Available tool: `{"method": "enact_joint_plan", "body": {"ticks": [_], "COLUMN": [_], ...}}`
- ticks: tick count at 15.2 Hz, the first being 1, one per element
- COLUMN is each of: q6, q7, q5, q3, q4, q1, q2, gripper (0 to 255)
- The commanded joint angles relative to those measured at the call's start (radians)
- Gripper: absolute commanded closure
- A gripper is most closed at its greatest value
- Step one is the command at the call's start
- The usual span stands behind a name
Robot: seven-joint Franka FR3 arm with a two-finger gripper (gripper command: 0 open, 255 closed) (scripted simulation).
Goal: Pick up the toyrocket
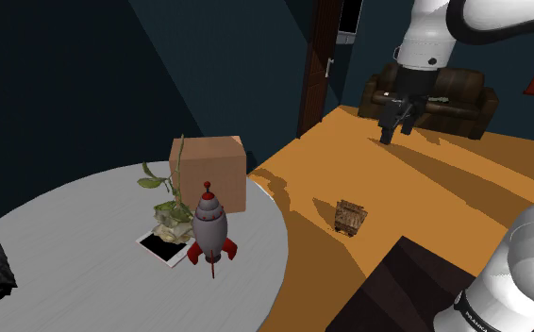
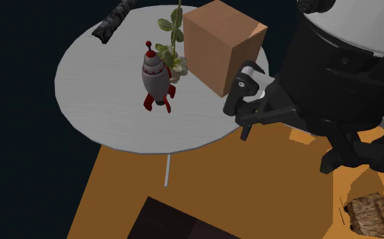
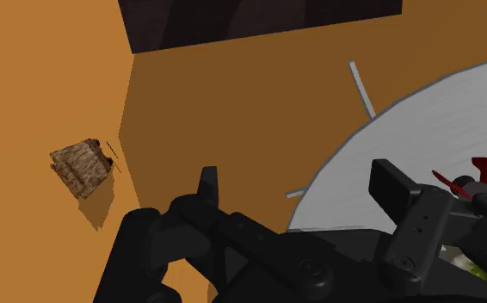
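An orange floor (image 1: 425, 189) runs beneath dark blue walls, with a brown sofa (image 1: 430, 99) at the far side and a round pale-grey table (image 1: 86, 236) in the foreground. The toy rocket (image 1: 208, 226), grey with a red nose and red fins, stands upright on the table near its edge. In the shoulder view it is at 6 o'clock from a brown cardboard box (image 1: 208, 170), and a small leafy plant (image 1: 166, 203) stands just beside it at 9 o'clock. The gripper (image 1: 394, 135) hangs in the air over the floor, at 2 o'clock from the rocket and well apart from it. Its fingers (image 3: 207, 182) stand apart, released, with nothing between them. A small wooden crate (image 1: 350, 215) lies on the floor at 3 o'clock from the rocket.
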Motion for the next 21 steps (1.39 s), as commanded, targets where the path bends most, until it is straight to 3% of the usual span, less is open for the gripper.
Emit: {"method": "enact_joint_plan", "body": {"ticks": [1, 11, 21], "q6": [0.0, 0.269, 0.437], "q7": [0.0, -0.171, -0.361], "q5": [0.0, 0.08, 0.182], "q3": [0.0, -0.013, 0.007], "q4": [0.0, 0.072, 0.244], "q1": [0.0, 0.101, 0.192], "q2": [0.0, 0.288, 0.585], "gripper": [0, 0, 0]}}
